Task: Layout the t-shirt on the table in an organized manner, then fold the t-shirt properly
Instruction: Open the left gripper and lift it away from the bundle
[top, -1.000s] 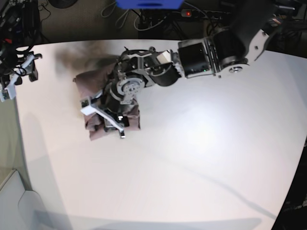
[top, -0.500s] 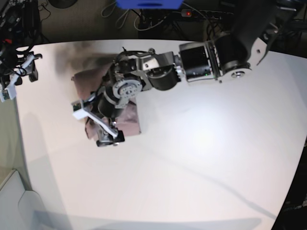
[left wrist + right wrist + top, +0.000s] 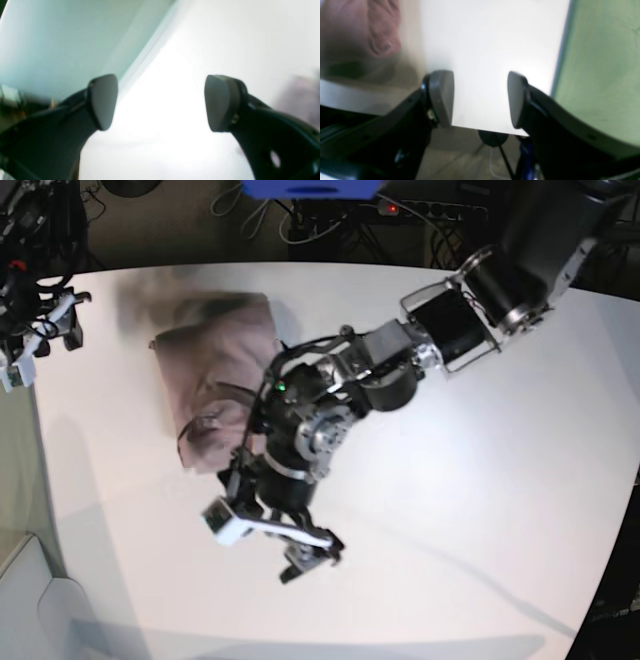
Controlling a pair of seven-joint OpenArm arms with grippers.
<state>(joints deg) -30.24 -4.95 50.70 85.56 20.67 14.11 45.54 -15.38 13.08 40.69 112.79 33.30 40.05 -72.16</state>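
The left arm reaches in from the far right corner of the base view, stretched diagonally across the white worktop with its wrist bent downward, so that the left pincer hangs over bare surface nearer the front edge than the t-shirt. Its jaws stand wide apart with nothing between them; the left wrist view shows only bright worktop in the gap and a blurred mauve patch at the right edge. The t-shirt lies folded into a compact, rumpled rectangle on the worktop's far left part, untouched by either arm. The right pincer sits at the worktop's left edge, well apart from the shirt, jaws parted and empty.
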